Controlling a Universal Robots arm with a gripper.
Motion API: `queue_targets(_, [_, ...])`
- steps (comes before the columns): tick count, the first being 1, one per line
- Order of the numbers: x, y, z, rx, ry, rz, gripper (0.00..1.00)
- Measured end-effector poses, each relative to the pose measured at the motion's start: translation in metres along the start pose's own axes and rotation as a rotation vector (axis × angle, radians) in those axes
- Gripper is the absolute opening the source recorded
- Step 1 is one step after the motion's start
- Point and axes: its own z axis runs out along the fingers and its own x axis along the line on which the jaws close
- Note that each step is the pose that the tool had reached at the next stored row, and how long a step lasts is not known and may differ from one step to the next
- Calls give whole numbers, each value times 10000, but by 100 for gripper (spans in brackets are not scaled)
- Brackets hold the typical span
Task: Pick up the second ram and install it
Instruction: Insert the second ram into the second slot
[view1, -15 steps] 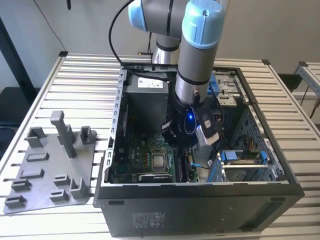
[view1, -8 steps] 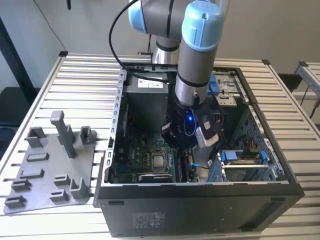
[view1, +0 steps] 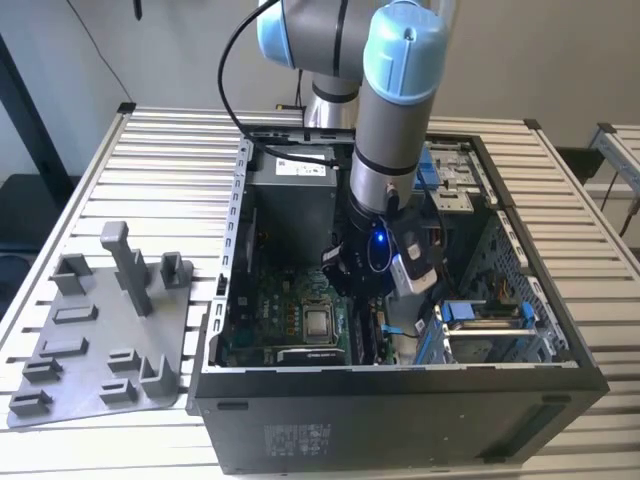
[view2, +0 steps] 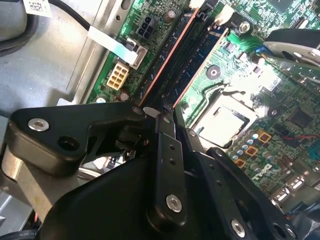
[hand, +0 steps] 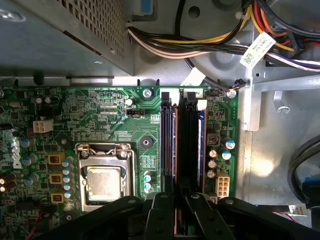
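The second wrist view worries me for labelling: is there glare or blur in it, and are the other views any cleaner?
In the second wrist view, glare washes out the motherboard near the processor socket, and the close gripper linkage looks soft. The first wrist view is evenly lit, with a bright patch on the case floor. The exterior view is sharp; the case interior sits in shadow.

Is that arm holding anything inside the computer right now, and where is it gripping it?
The gripper appears to hold the second ram, its jaws pinching the middle of the stick, which stands in a slot on the motherboard.
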Motion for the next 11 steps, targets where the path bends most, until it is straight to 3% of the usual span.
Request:
queue_targets(3, [0,0,-12,-1,1,0,22])
queue_targets(11, [4,-23,-359,-1,4,11,22])
